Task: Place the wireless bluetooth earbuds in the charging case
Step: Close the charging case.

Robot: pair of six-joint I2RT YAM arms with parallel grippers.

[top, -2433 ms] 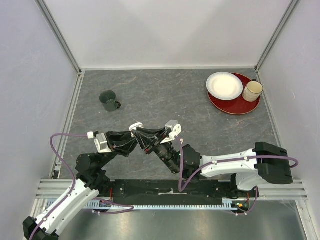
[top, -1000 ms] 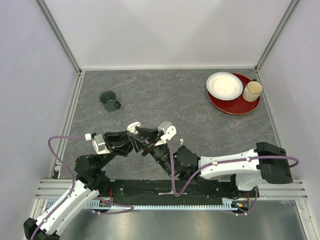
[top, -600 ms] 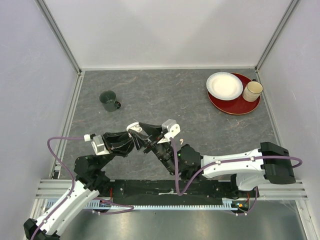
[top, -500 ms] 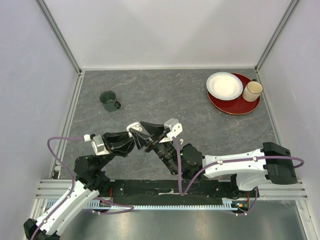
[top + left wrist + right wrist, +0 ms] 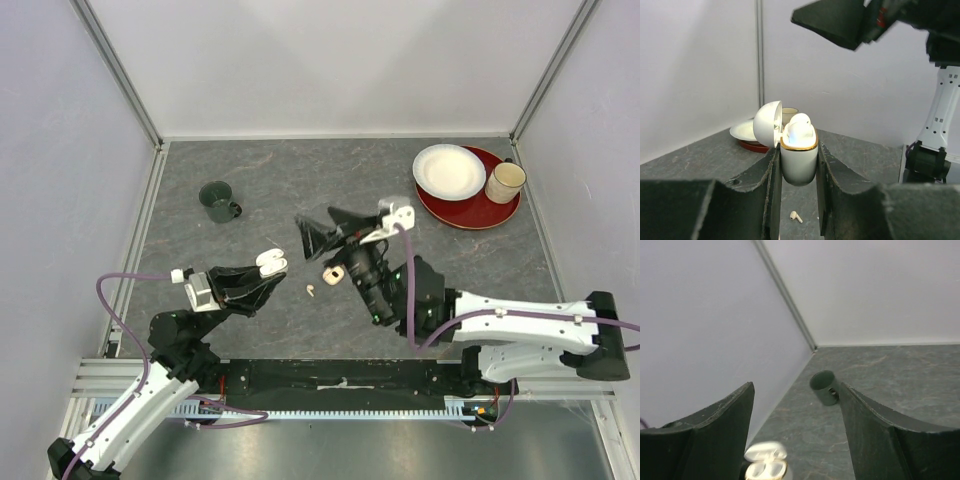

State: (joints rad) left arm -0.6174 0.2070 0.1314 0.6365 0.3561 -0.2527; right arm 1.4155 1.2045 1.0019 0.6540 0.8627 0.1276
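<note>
My left gripper [image 5: 268,268] is shut on the white charging case [image 5: 799,161], held upright by its sides. The case has a gold rim and its lid [image 5: 767,124] is swung open to the left. A white earbud [image 5: 800,126] sticks up out of the case. Another earbud [image 5: 796,216] lies on the table under the case, also seen from above [image 5: 311,291]. My right gripper [image 5: 316,230] hovers open and empty, up and to the right of the case. In the right wrist view the open case [image 5: 765,466] shows blurred at the bottom edge.
A dark green mug [image 5: 218,201] stands at the back left, between my right gripper's fingers [image 5: 860,415] in the right wrist view. A red tray [image 5: 470,212] at the back right carries a white plate [image 5: 448,171] and a beige cup [image 5: 504,182]. A small white piece [image 5: 331,273] lies beside the right wrist.
My right gripper has opened and pulled away from the case, up and to the right. An earbud now lies on the table between the arms. The left gripper keeps hold of the case.
</note>
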